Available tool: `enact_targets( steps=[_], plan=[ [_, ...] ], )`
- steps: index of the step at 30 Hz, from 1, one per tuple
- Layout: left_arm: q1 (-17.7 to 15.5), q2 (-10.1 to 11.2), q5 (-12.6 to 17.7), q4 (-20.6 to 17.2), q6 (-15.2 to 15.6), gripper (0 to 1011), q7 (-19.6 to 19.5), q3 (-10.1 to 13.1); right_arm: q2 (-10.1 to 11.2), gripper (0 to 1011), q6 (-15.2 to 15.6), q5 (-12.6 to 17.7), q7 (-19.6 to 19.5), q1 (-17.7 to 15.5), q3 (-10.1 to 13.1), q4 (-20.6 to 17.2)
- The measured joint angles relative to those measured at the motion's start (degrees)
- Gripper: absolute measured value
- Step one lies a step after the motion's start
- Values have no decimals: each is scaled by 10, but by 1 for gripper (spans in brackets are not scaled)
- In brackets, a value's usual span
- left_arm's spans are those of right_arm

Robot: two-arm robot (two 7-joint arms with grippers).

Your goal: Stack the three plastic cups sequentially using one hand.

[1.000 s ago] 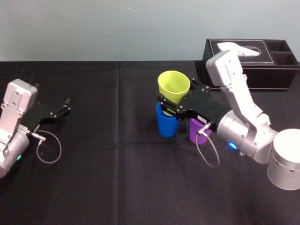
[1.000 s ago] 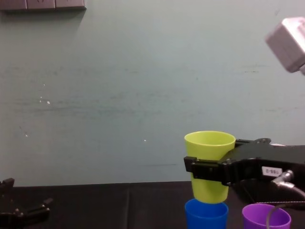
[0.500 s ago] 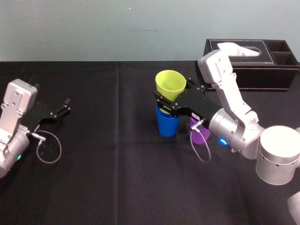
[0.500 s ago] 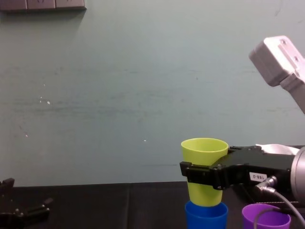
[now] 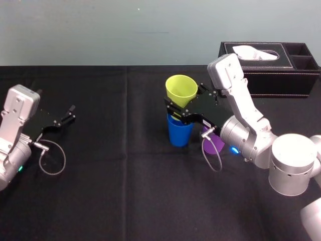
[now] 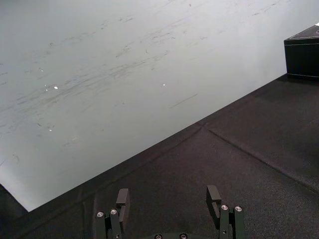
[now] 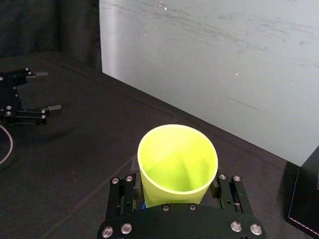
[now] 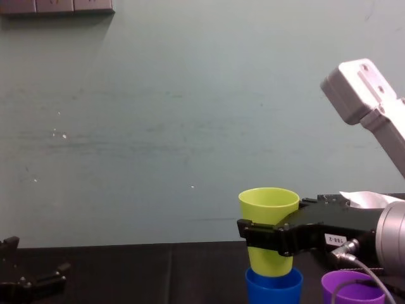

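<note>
My right gripper (image 5: 184, 98) is shut on the yellow-green cup (image 5: 181, 89), one finger on each side of its wall, as the right wrist view shows around the cup (image 7: 177, 164). The cup is upright, directly over the blue cup (image 5: 179, 131). In the chest view the yellow-green cup's (image 8: 269, 215) base sits at the mouth of the blue cup (image 8: 273, 286). The purple cup (image 5: 209, 144) stands on the cloth just right of the blue one, partly hidden under the gripper's body. My left gripper (image 5: 70, 114) rests open at the far left.
A black tissue box (image 5: 271, 65) with a white tissue stands at the back right, behind my right arm. A cable loop (image 5: 214, 155) hangs from the right wrist near the purple cup. The black cloth (image 5: 115, 175) covers the table.
The right gripper has come down and a little to the left with the yellow-green cup, bringing its base to the blue cup's mouth. The left arm has not moved.
</note>
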Motion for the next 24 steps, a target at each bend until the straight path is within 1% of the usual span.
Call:
enact_targets(
  steps=[8,24],
  plan=[
    [0,0,0,0,0,1011,0,0,-9,739,-3,-9,-1,1,2,12],
    [0,0,0,0,0,1011,0,0,-20,739,-8,-11,2,3,6,28]
  ],
)
